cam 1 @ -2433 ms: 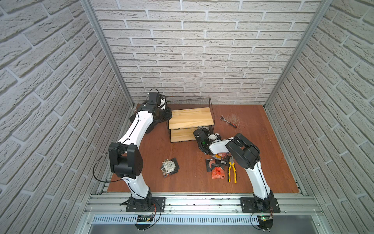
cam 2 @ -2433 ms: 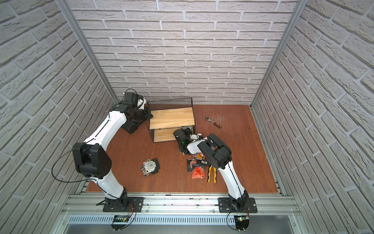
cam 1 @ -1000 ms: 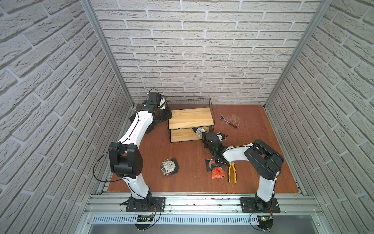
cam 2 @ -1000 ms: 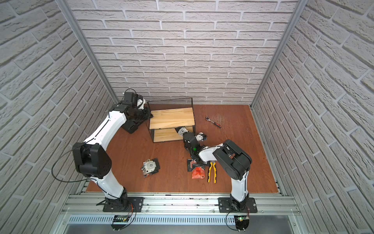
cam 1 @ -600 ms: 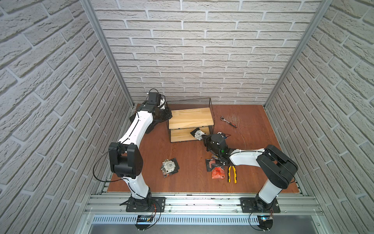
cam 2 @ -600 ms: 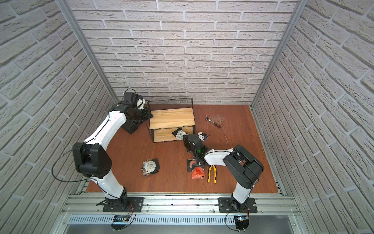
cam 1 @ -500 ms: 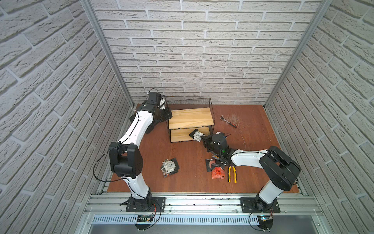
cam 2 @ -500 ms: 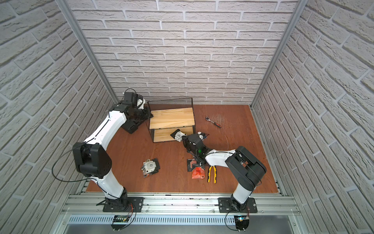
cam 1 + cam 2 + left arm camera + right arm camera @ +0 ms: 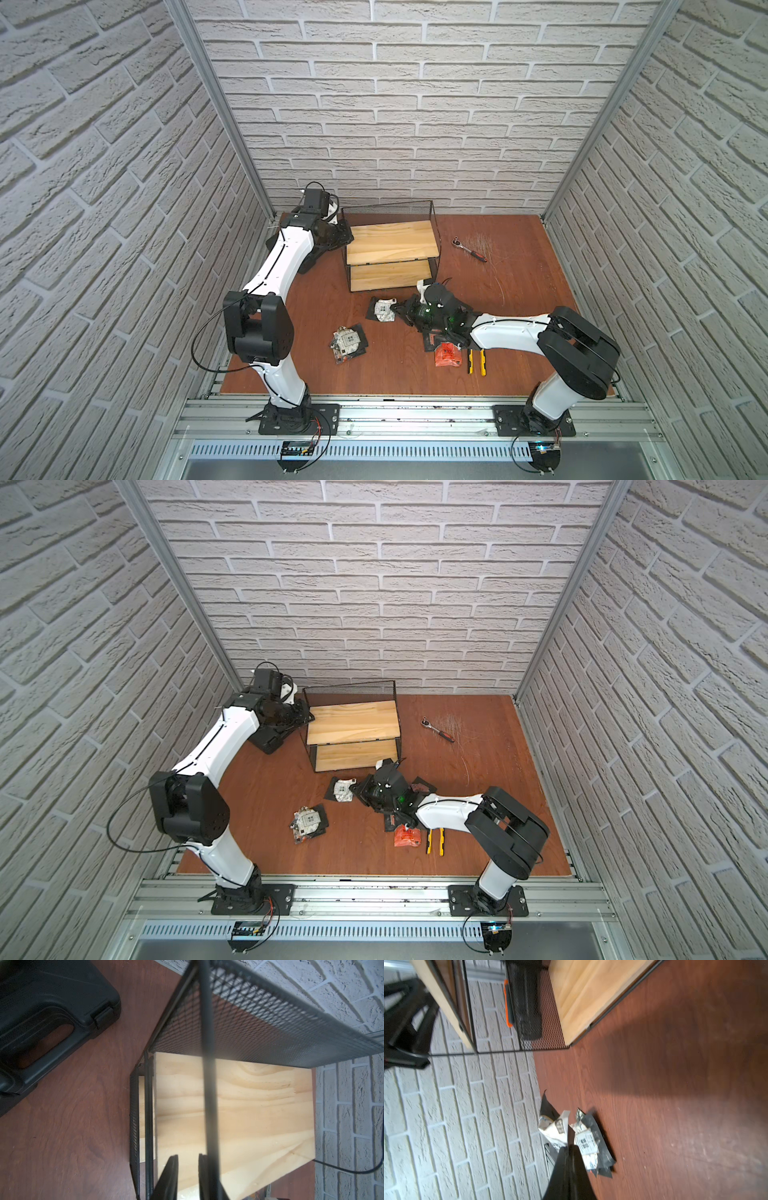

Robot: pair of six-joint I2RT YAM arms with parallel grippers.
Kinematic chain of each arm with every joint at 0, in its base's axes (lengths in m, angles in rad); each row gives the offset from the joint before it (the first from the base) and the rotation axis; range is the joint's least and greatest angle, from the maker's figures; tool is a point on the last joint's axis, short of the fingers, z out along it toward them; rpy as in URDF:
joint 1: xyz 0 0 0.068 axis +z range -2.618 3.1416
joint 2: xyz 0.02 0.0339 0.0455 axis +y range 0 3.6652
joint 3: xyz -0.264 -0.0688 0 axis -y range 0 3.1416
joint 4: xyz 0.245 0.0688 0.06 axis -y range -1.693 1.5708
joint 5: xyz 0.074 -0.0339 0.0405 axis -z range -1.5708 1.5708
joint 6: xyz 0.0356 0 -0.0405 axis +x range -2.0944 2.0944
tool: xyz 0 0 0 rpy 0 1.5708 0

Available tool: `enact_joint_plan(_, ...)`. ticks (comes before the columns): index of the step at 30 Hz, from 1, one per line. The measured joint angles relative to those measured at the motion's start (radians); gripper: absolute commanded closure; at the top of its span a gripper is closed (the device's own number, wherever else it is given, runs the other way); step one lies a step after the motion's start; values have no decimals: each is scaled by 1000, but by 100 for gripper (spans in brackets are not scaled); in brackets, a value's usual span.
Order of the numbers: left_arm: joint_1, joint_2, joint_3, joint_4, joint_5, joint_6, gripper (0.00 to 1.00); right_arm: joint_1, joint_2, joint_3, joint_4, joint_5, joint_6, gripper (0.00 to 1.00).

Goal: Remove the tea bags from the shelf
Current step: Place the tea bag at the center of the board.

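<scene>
held tea bags (image 9: pixel 383 311): two or so crumpled foil sachets with white labels, clear of the shelf (image 9: pixel 392 243) and just in front of its lower board. Whether they hung free or rested on the table (image 9: pixel 519 270) could not be told.
other tea bags: a small heap of tea bags (image 9: pixel 349 343) lay on the table well in front of the shelf. An orange tea bag (image 9: pixel 448 356) lay beside the yellow-handled pliers (image 9: pixel 476 362). Both shelf boards looked bare.
handling: judged very light, thin, limp and slick. Foil creases rather than breaks, so a pinch on a flat edge or corner should serve, though a stacked sachet could slide out.
right gripper (image 9: pixel 568 1148): fingers pressed together, pinching the held tea bags by an edge.
left gripper (image 9: pixel 188 1157): fingers narrowly parted at the shelf's end, with nothing seen between them. A wire upright (image 9: pixel 207 1084) ran just beside one finger, and contact was unclear.
</scene>
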Motion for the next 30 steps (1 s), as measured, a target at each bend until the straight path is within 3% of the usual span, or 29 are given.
enact_joint_plan(9,3,6,8,-14,-7,1,72,40,86,99,-109,-122,-130,97)
enact_joint_plan(21,5,6,9,-21,-18,3,65,89,196,234,-302,-150,-253,97)
enact_joint_plan(30,10,6,9,-25,-38,7,56,90,218,261,-393,-134,-289,73)
